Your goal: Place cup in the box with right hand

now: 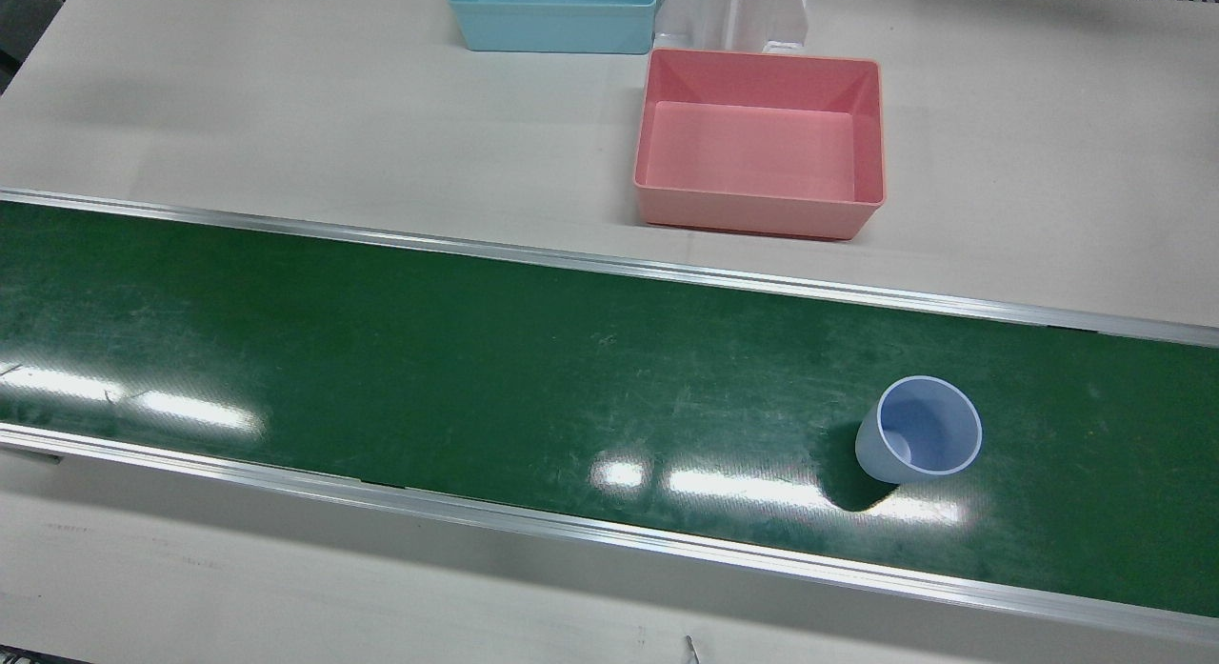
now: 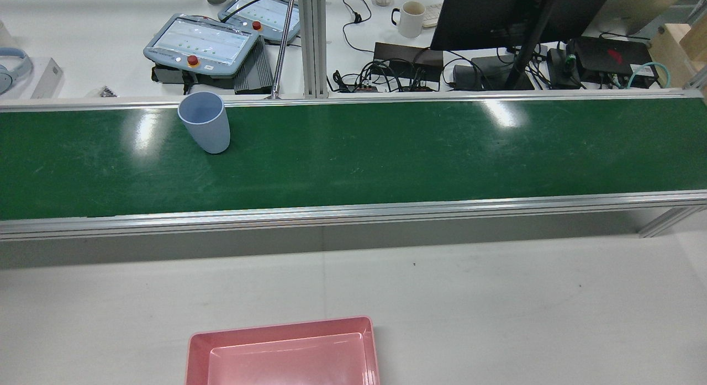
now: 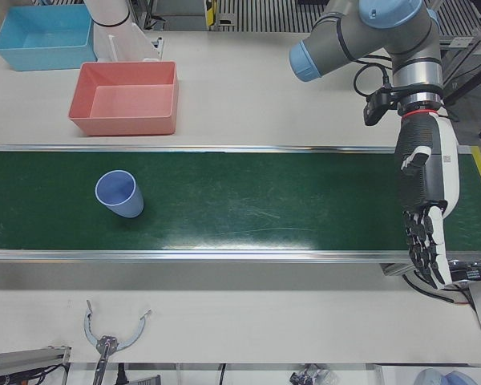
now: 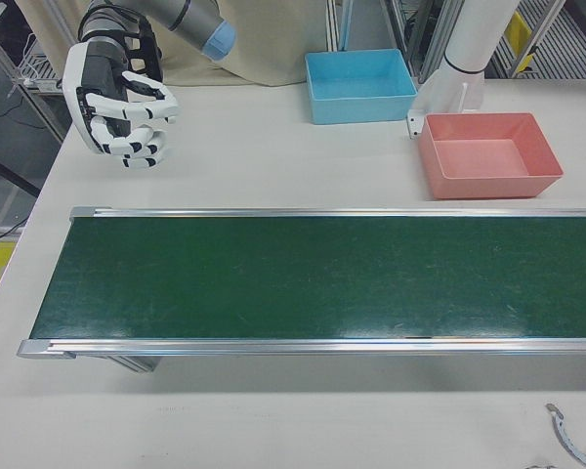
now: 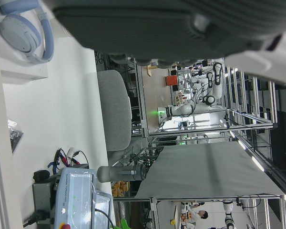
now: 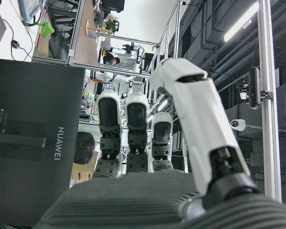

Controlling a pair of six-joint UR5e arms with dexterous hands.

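While the green conveyor belt (image 1: pixel 533 378) crosses the white table (image 1: pixel 286 102) between two aluminium rails, it serves as the landmark for all positions below. Left to right in the front view: the blue box (image 1: pixel 557 16) stands on the table beyond the belt's far rail; the pink box (image 1: pixel 759 140), empty, sits just beside that rail without touching it; the cup (image 1: pixel 919 431), pale blue, stands upright on the belt about midway between its rails, mouth up. Most of the belt surface is bare and scratched, with lamp glare. In the right-front view the right hand (image 4: pixel 122 107) hangs above the table beyond the belt's end, well apart from cup and pink box, its fingers (image 4: pixel 142 122) curled narrowly around nothing. In the left-front view the left hand (image 3: pixel 423 200) hangs over the belt's opposite end, fingers (image 3: pixel 425 249) extended downward and spread, holding nothing. Beyond the belt's operator side, the rear view shows teach pendants (image 2: pixel 201 42), cables and a monitor (image 2: pixel 486 15).
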